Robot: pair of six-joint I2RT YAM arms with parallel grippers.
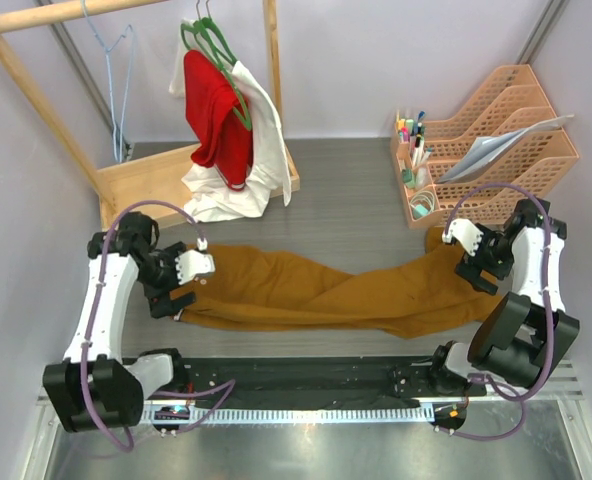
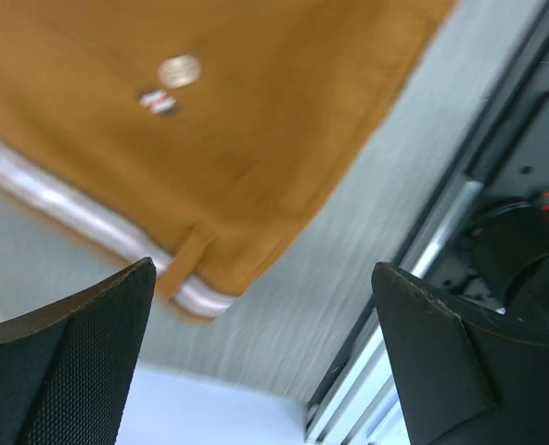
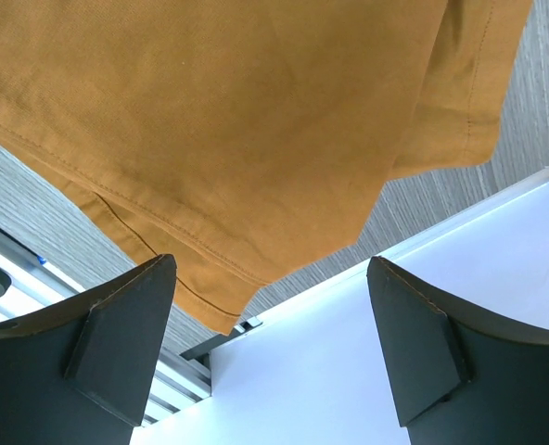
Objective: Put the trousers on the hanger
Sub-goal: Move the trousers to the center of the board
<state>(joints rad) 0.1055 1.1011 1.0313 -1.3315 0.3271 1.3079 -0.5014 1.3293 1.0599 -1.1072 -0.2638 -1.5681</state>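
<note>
We judged the task barely begun: the hanger [image 1: 116, 70] hung bare on the wooden rail [image 1: 66, 12] over the tabletop's [image 1: 356, 190] far left corner, well apart from the trousers [image 1: 316, 290], which lay stretched along the near edge. The left gripper [image 2: 263, 278] stood wide open over the waistband near the left edge, holding nothing. The right gripper [image 3: 273, 269], equally open and empty, hovered over the leg ends near the right edge. Next, we reckoned, each had to close on cloth and lift. The tabletop was grey and grained. Beside the hanger hung a red garment [image 1: 216, 110] and a white garment [image 1: 261, 160], and a peach file rack [image 1: 506, 130] filled the far right corner.
</note>
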